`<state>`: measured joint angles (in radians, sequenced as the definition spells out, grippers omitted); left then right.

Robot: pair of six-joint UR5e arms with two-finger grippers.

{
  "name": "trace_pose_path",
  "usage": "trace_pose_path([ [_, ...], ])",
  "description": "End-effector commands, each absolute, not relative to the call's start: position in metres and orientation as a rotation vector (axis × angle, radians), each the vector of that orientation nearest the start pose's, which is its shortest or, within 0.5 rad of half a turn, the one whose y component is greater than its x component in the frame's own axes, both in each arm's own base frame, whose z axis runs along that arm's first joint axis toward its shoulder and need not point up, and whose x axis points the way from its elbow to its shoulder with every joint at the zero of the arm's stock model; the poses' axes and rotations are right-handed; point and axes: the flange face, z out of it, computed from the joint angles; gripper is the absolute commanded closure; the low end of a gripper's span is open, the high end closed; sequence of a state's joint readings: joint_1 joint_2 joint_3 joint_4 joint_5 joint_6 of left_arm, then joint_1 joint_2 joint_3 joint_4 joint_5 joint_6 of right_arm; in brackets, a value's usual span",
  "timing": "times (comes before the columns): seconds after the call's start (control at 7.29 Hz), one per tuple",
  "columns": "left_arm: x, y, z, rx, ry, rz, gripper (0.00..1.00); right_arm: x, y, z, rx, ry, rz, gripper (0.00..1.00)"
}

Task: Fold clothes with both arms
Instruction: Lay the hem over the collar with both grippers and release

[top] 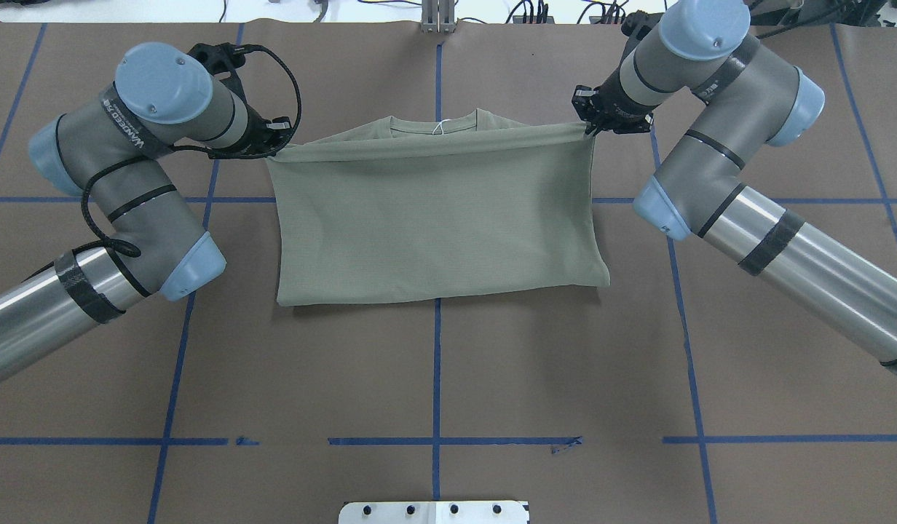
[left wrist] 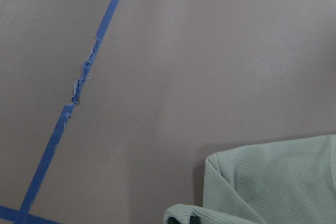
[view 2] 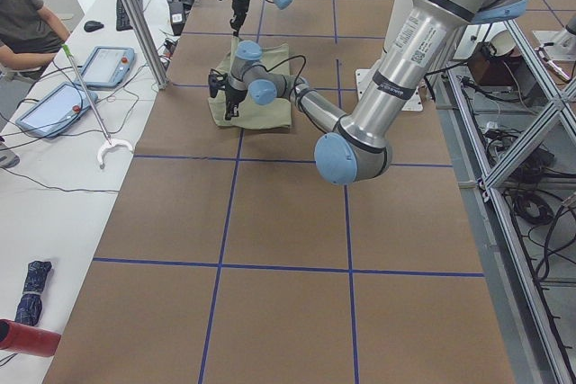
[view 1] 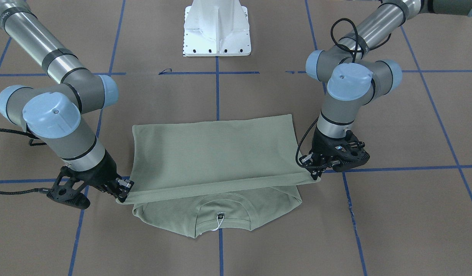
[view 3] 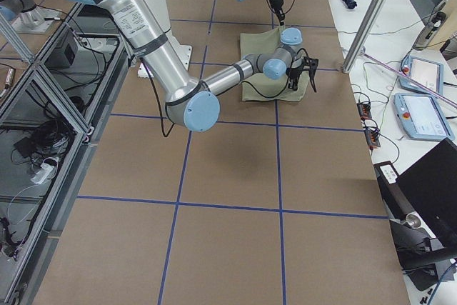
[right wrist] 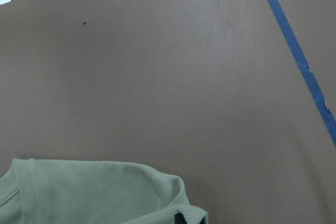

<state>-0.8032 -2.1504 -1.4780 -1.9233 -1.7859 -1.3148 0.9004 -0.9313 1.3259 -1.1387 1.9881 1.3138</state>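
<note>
Half-folded pale sage-green knit shirt (top: 434, 218) on brown desk (top: 434, 378).
At 10 o'clock black left gripper (top: 274, 149), at 2 o'clock black right gripper (top: 588, 129), each grasping a shirt corner.

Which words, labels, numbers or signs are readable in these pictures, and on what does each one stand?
"WAN…": white letters on the black band around the grey-and-silver left arm; the rest is blurred.
Dark printing on that arm's silver tube: too small to read.
Neck label of the pale sage-green knit shirt: too small to read.
</note>
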Motion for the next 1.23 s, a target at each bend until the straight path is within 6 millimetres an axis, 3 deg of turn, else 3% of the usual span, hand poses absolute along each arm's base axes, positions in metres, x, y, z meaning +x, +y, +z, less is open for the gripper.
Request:
trace_pose_path([
  [0.0,0.424,-0.604,0.321,0.249,0.827,-0.430,1.00,-0.392,-0.652,0.332,0.135,-0.910,0.431,1.00],
  [0.41,0.436,-0.616,0.315,0.248,0.825,-0.436,1.00,-0.398,-0.652,0.327,0.151,-0.906,0.430,1.00],
  [0.69,0.437,-0.617,0.312,0.250,0.828,-0.436,1.00,-0.409,-0.638,0.339,0.172,-0.950,0.392,1.00],
  [0.96,0.438,-0.618,0.311,0.245,0.828,-0.446,1.00,-0.410,-0.637,0.339,0.172,-0.951,0.391,0.77],
  [1.1,0.438,-0.618,0.309,0.229,0.840,-0.489,0.76,-0.409,-0.639,0.340,0.171,-0.946,0.400,0.33],
])
